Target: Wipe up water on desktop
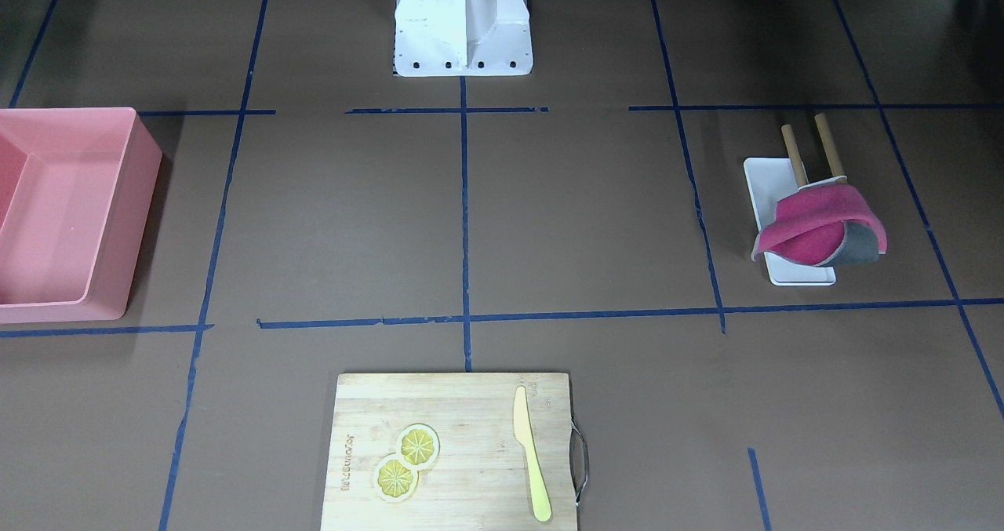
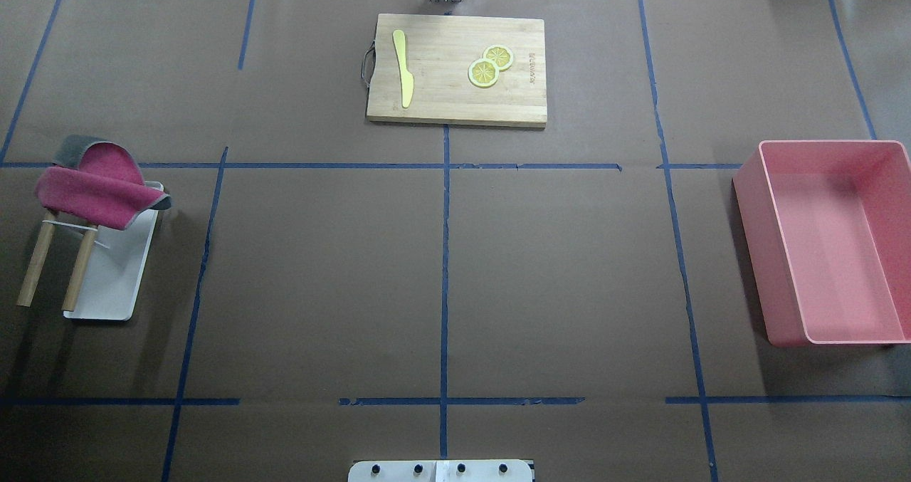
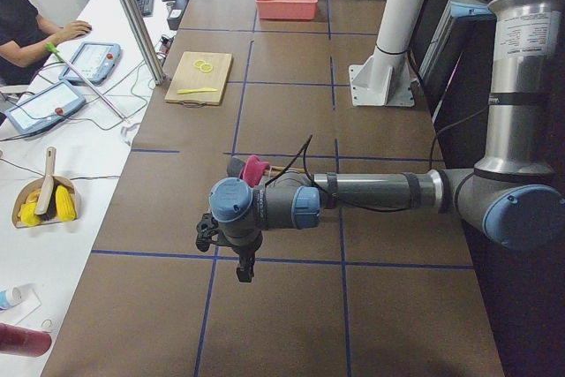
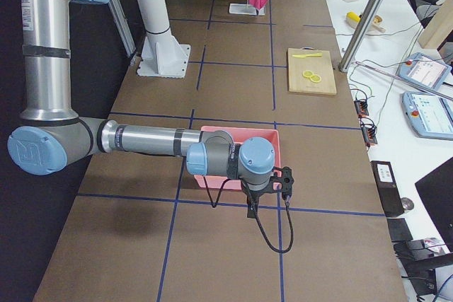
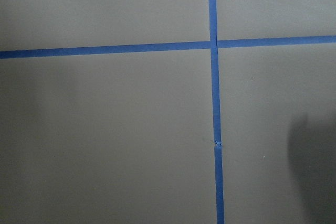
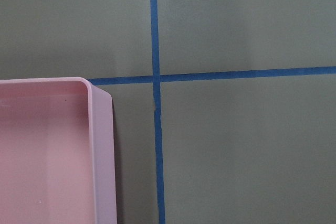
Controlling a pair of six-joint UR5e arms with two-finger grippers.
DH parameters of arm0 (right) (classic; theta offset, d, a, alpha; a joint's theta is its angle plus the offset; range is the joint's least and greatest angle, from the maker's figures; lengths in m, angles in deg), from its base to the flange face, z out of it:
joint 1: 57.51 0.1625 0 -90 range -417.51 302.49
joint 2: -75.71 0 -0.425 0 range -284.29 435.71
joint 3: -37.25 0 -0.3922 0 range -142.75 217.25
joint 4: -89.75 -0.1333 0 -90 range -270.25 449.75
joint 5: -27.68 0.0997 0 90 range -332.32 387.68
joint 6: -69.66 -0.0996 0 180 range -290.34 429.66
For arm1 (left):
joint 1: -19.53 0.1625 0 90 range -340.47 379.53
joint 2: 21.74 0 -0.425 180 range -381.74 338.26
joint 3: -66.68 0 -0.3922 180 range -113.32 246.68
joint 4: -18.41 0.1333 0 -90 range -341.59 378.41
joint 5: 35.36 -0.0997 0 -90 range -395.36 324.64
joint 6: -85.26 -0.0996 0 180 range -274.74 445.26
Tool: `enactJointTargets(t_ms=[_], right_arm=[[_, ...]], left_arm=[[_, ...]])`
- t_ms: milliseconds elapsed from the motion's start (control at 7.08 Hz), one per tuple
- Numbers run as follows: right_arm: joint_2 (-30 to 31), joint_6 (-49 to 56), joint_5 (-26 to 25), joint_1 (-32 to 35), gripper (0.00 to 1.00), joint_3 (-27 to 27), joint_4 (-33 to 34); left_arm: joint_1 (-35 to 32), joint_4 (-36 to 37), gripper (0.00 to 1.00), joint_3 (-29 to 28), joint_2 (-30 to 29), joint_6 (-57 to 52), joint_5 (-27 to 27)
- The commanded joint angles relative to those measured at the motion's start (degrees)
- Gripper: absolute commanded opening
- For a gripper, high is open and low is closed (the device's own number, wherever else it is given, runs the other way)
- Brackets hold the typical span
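Opening step, by judgement: the magenta-and-grey cloth [image 2: 92, 186], draped on a two-legged wooden rack [image 2: 78, 268] over a small white tray [image 2: 117, 290], is not yet gripped; the matte dark-brown tabletop [image 2: 320, 275], ruled with blue tape, shows no discernible water; left pincer [image 3: 244, 267] and right pincer [image 4: 253, 208] hang above its ends, whether spread or pressed together cannot be told; next, the left arm probably fetches the cloth, minding the rack; pink plastic bin [image 2: 753, 254] and bamboo cutting board [image 2: 441, 101] stand well apart.

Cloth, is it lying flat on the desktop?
No, the cloth hangs draped over the wooden rack, above the white tray.
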State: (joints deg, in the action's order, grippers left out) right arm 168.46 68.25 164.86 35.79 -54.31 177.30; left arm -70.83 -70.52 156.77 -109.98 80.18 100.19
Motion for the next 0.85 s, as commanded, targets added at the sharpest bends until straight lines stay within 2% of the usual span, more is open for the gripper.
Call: enactJointTargets(t_ms=[0, 707], right_arm=[[-0.29, 0.00, -0.25, -0.04, 1.00, -0.11, -0.01], [-0.38, -0.09, 0.10, 0.04, 1.00, -0.11, -0.27]], left_arm=[[0.00, -0.01, 1.00, 0.00, 0.00, -0.02, -0.02], [0.00, -0.01, 1.00, 0.00, -0.44, 0.16, -0.11]])
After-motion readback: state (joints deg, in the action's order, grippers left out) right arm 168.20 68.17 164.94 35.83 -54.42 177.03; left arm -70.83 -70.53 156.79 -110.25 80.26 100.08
